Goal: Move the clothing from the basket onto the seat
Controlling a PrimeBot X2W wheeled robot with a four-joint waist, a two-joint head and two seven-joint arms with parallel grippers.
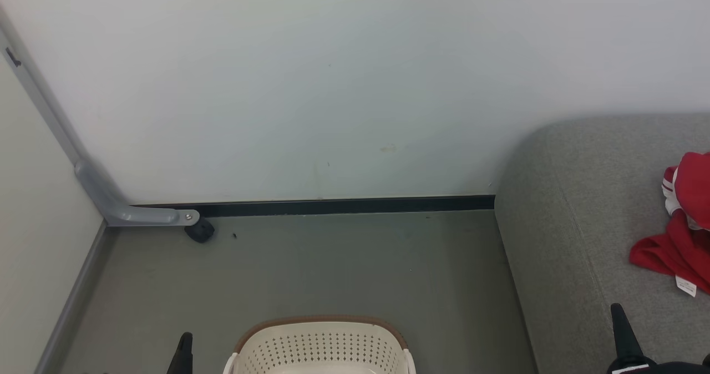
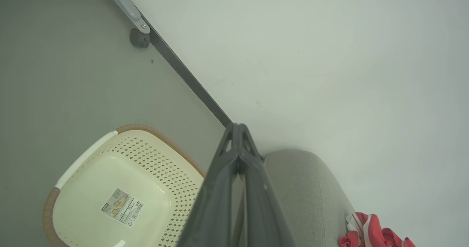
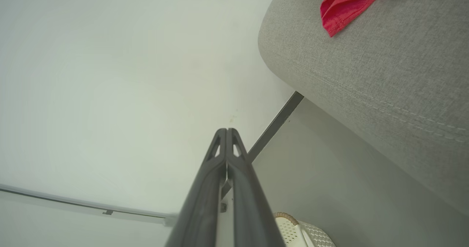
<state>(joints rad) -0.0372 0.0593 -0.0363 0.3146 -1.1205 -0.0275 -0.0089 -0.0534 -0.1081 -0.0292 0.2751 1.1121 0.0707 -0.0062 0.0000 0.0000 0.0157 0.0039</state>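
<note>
Your red sports clothing w/ white trim & tags (image 1: 681, 241) lies on the big grey fabric sofa seat (image 1: 577, 224). The oval cream perforated plastic basket w/ brown rim (image 2: 110, 166), on the floor (image 1: 333, 263) beside it, shows a bare bottom w/ just a barcode sticker (image 2: 122, 207), so I'd judge the transfer done or v. near. Left gripper (image 2: 238, 128) & right gripper (image 3: 227, 131) both have fingers pressed together on nothing. Next you'd only need to check the basket part hidden behind the left gripper; if sth's there, part the fingers before reaching in.
</note>
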